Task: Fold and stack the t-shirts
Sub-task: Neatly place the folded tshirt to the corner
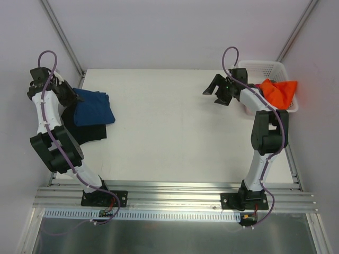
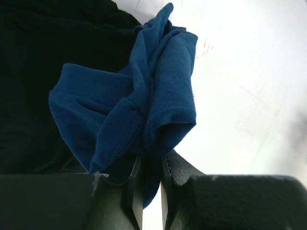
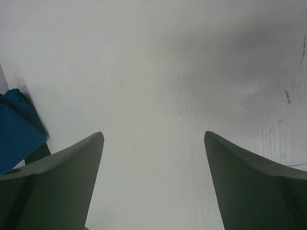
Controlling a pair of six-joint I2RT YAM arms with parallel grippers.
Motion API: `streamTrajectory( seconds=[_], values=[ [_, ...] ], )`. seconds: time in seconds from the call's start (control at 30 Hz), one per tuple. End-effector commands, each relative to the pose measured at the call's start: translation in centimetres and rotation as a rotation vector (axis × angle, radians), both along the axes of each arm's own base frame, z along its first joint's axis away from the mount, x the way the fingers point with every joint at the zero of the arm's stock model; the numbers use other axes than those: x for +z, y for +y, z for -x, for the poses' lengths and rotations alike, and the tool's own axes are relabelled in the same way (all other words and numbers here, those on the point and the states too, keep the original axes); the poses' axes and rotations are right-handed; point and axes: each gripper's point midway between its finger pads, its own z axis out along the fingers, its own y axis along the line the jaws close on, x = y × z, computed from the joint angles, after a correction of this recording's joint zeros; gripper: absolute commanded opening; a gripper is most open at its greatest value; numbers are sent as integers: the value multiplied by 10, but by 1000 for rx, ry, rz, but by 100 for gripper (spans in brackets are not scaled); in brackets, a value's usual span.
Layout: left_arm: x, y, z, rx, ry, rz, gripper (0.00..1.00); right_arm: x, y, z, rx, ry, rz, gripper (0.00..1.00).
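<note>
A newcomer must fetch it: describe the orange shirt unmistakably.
At the far right corner of the table stands a white lattice basket. The orange t-shirt lies bunched inside it. It is the only orange cloth; the navy shirt and black shirt lie far left.

Navy t-shirt (image 2: 163, 96): soft matt knit cloth, faintly fuzzy. Table (image 3: 168, 72): white, matt, lightly scuffed. Basket (image 1: 265, 67), upper right: white plastic lattice. Rail (image 1: 175, 191), bottom: ribbed bare metal.

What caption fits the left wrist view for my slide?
Left claw shut on a bunched fold of the navy t-shirt, black t-shirt behind it, white table at right.
</note>
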Motion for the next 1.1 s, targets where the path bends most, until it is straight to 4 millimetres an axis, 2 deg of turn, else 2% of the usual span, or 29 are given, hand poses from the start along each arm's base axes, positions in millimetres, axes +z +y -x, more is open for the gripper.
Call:
streamTrajectory(
  seconds=[0.0, 0.13, 0.3, 0.5, 0.73, 1.07],
  values=[
    [18, -12, 10, -31, -48, 6, 0, 38, 9, -5, 12, -101, -14, 90],
    [27, -27, 11, -63, -72, 22, 0, 36, 12, -5, 15, -97, -11, 91],
    [60, -57, 8, -138, -142, -3, 0, 37, 19, -5, 29, -98, -14, 90],
    [76, -58, 22, -145, -157, -32, 0, 43, 26, -7, 40, -114, -13, 90],
    [60, -37, 33, -85, -103, -10, 0, 40, 31, -4, 52, -111, -17, 91],
    [10, 6, 33, 15, 66, -61, 0, 34, 32, -4, 50, -101, -24, 91]
  ],
)
